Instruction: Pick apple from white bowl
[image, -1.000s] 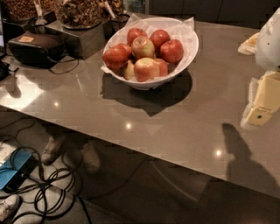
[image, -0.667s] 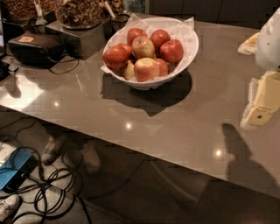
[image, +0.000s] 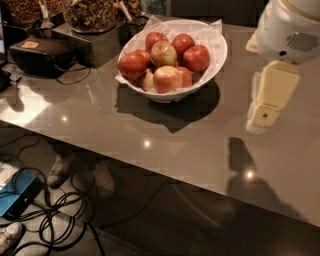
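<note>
Apples (image: 167, 77) sit piled in the white bowl (image: 212, 67) on the table (image: 150, 132); the gripper (image: 264, 112) hangs apart beside it, spread wide; best come down on a top apple (image: 163, 52).

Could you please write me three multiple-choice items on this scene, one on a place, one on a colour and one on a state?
1. Where is the hand relative to the white bowl?
A) right of it in the picture, above the table
B) inside it
C) underneath it

2. What colour is the bowl?
A) black
B) white
C) green

3. In what state are the apples?
A) heaped in the bowl
B) scattered on the table
C) one gripped by the hand

Answers: 1 A, the hand hangs apart from the bowl near the right edge; 2 B, its wall is glossy white; 3 A, every visible apple sits inside it.
</note>
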